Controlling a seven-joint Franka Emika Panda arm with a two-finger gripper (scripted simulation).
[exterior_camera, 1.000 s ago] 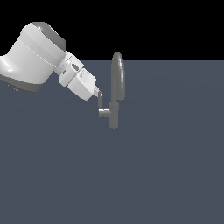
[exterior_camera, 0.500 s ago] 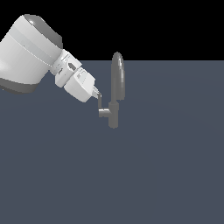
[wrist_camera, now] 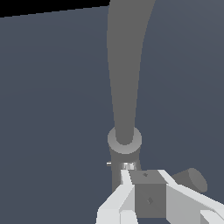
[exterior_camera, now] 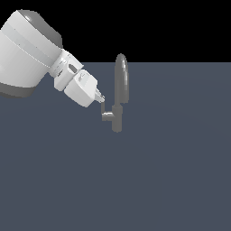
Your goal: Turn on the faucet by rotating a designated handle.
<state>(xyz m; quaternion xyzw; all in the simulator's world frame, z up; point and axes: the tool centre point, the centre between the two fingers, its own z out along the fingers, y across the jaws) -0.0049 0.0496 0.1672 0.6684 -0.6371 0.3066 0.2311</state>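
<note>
The faucet (exterior_camera: pixel 119 97) is a small grey tap with a tall arched spout and a short body. A short handle (exterior_camera: pixel 106 114) sticks out of the body toward the exterior view's left, with a small upright piece on it. My gripper (exterior_camera: pixel 101 99) comes in from the upper left, its tips together and touching the top of that upright piece. In the wrist view the fingers (wrist_camera: pixel 125 181) reach to the faucet body (wrist_camera: pixel 124 146), the spout (wrist_camera: pixel 126 70) rises beyond, and the handle's stub (wrist_camera: pixel 193 179) shows beside them.
The faucet stands on a flat dark blue-grey surface (exterior_camera: pixel 171 171). My large white arm link (exterior_camera: pixel 27 54) fills the upper part of the exterior view's left. Nothing else is in view.
The big arm link has shifted a little up and toward the exterior view's left. The gripper tip stays at the handle, and the handle has turned a little.
</note>
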